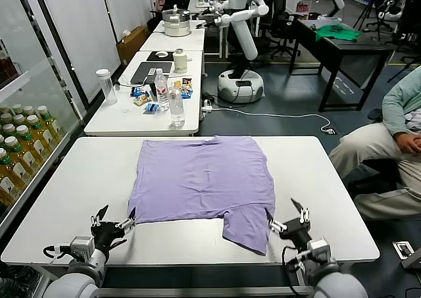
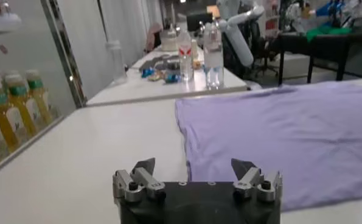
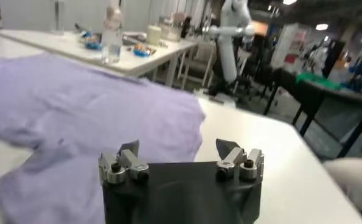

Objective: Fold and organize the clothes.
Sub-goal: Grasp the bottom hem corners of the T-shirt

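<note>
The lavender T-shirt (image 1: 204,183) lies spread flat on the white table (image 1: 79,193), with one sleeve (image 1: 247,232) reaching toward the front edge. No printed graphic shows. My left gripper (image 1: 115,219) is open and empty, just off the shirt's near left corner. My right gripper (image 1: 288,218) is open and empty, beside the near sleeve. The left wrist view shows the open left gripper (image 2: 193,164) above the shirt's (image 2: 278,134) edge. The right wrist view shows the open right gripper (image 3: 178,146) over the shirt's (image 3: 77,103) right edge.
A second white table (image 1: 118,117) behind holds water bottles (image 1: 176,107), a laptop and small items. Shelves of yellow drink bottles (image 1: 20,147) stand at the left. A seated person (image 1: 388,147) is at the right. A white robot (image 1: 243,41) and a green cloth (image 1: 335,31) are far back.
</note>
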Available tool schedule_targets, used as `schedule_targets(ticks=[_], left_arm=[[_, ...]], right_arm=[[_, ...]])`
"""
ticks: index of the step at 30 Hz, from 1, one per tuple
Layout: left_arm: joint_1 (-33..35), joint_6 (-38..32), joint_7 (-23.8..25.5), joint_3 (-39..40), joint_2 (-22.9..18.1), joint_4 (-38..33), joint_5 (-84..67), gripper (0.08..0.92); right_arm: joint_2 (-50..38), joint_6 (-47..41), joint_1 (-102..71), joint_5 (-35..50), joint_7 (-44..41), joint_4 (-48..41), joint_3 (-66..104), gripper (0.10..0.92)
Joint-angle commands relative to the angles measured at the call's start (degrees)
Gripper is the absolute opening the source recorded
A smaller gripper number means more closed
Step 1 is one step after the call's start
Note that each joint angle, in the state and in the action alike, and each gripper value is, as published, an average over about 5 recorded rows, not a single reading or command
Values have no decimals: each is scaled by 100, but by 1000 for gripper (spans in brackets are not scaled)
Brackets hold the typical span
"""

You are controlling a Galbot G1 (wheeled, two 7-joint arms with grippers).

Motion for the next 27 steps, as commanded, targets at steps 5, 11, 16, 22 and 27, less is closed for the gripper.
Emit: schedule_targets(ticks=[5,11,16,22,27], left_arm=[[-75,280,31,32,69,480,-264,823],[-187,274,74,41,35,627,-274,823],[-218,263,67,32,28,691,-269,823],[-166,266,71,28,19,659,-271,822],[-87,265,113,49,-14,535,-277,756]], right_arm=[[-40,-81,-398,145,170,123,-202,823],[9,-121,-270,177,196,73,-317,823],[80,-176,-85,377,227,-42,-416,823],[113,-322,-26,737,398,-130,-461,784],[106,-363,-58,918,419,-117,-463,646]])
